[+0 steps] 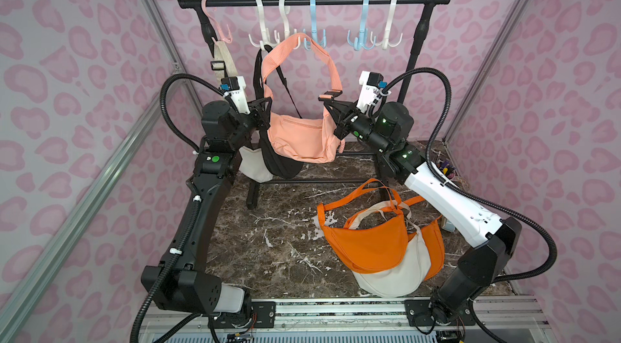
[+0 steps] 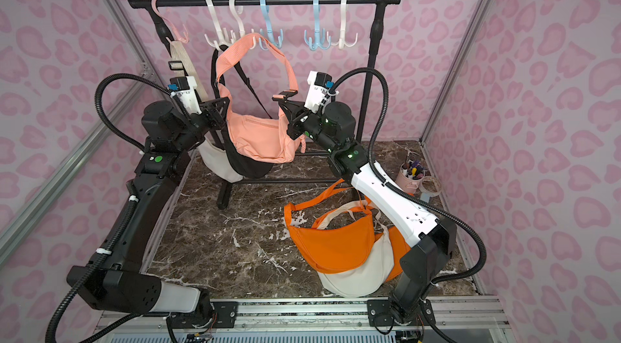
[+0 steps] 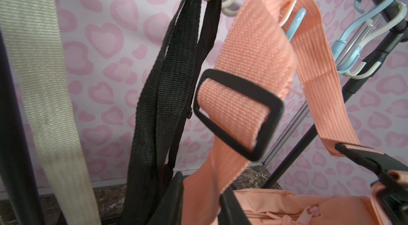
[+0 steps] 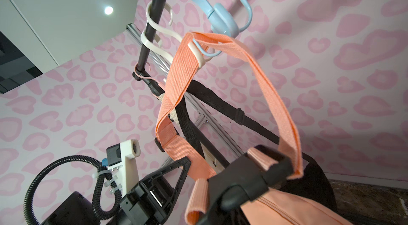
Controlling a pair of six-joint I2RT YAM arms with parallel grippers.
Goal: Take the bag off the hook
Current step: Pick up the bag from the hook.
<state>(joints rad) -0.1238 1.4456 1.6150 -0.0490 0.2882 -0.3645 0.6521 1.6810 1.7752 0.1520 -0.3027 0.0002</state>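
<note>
Peach bag (image 1: 299,136) at the middle of the rack, seen in both top views. Hangs clear of the counter (image 1: 268,243) by its strap (image 1: 331,67), between the two arms. Not yet off: loops at the top over a prong of a white hook (image 4: 196,55) and a prong of the blue hook (image 4: 223,21) just beside it, both hung on the black rail (image 1: 316,0).

Left gripper (image 1: 264,112): at the bag's left end, low on the strap. Jaws a little apart in the left wrist view, strap running up between them; cannot tell whether either finger presses it. Black slider (image 3: 238,111) on the strap just above.

Right gripper (image 1: 327,102): at the bag's right end, clamped tight on the strap beside the black buckle (image 1: 331,93).

Behind the peach bag and touching it: black bag (image 1: 285,166), hung from another white hook. Further left, partly hidden by the left arm: hanging cream bag (image 1: 257,164) on a beige strap (image 1: 223,55) from the pink hook (image 1: 218,27).

On the counter by the right arm: orange bag (image 1: 366,243) lying over a flat cream bag (image 1: 396,277), handles tangled. Pink cup of pens (image 2: 411,178) in the far right corner.
</note>
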